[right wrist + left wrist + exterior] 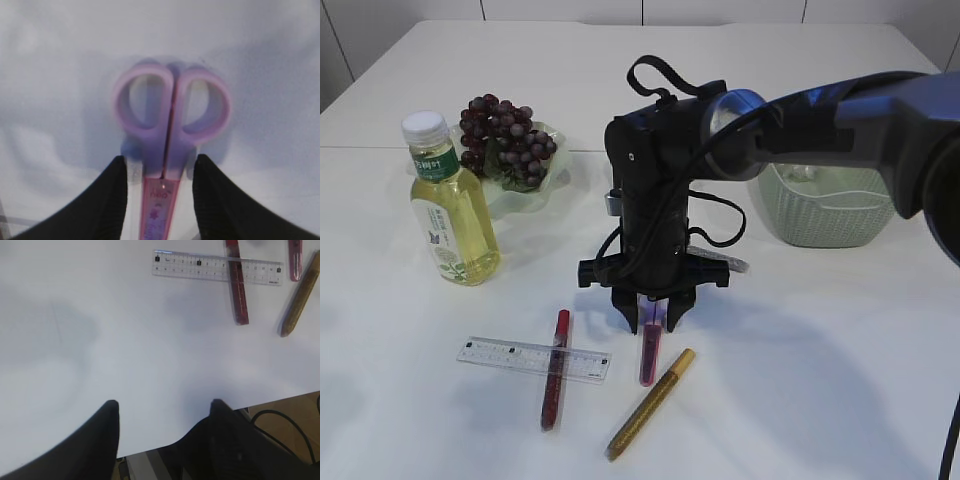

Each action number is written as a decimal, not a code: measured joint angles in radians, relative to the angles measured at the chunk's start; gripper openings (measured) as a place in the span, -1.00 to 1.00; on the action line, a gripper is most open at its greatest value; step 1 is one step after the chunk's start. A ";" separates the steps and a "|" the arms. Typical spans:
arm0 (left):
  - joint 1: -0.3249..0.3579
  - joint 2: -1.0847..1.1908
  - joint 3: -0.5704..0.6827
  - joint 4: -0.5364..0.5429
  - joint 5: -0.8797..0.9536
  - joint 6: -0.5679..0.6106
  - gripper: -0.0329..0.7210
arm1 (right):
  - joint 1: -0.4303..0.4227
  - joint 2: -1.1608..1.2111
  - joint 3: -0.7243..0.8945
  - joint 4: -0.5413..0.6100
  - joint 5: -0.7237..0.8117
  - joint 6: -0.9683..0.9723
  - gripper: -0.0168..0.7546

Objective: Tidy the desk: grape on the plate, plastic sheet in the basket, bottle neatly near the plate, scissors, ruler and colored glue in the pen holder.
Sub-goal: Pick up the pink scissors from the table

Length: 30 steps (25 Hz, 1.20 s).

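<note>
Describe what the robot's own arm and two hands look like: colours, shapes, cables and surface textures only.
The right arm is a dark grey tube ending in a silvery joint and a boxy black wrist, with black cables looping above and beside it. The right hand has two short black fingers with ribbed inner faces. The left hand also has black tapering fingers. No markings are visible.

Purple-handled scissors (167,130) lie flat on the white table, blades closed, twin loops side by side. Dark purple grape bunch (505,138) sits on the pale green translucent plate (548,178) at rear left. Yellow-liquid plastic bottle with white cap (448,203) stands upright just in front of the plate. Clear plastic ruler (532,360) lies flat, crossed by a red glue tube (555,369); the scissors' magenta blade cover (651,352) and a gold glue tube (651,403) lie to its right. Mint woven basket (832,208) stands at rear right.
</note>
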State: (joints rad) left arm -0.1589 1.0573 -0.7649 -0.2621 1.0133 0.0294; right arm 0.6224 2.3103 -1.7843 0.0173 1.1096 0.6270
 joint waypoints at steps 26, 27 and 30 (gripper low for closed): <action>0.000 0.000 0.000 0.000 0.000 0.000 0.19 | 0.000 0.010 0.000 0.010 -0.006 0.000 -0.47; 0.000 0.000 0.000 0.000 0.000 0.000 0.19 | 0.000 0.010 0.000 0.010 -0.006 0.000 -0.47; 0.000 0.000 0.000 0.000 0.000 0.000 0.19 | 0.000 0.010 -0.002 0.019 -0.006 0.000 -0.47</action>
State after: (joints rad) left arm -0.1589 1.0573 -0.7649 -0.2621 1.0133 0.0294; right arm 0.6224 2.3208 -1.7862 0.0361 1.1038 0.6270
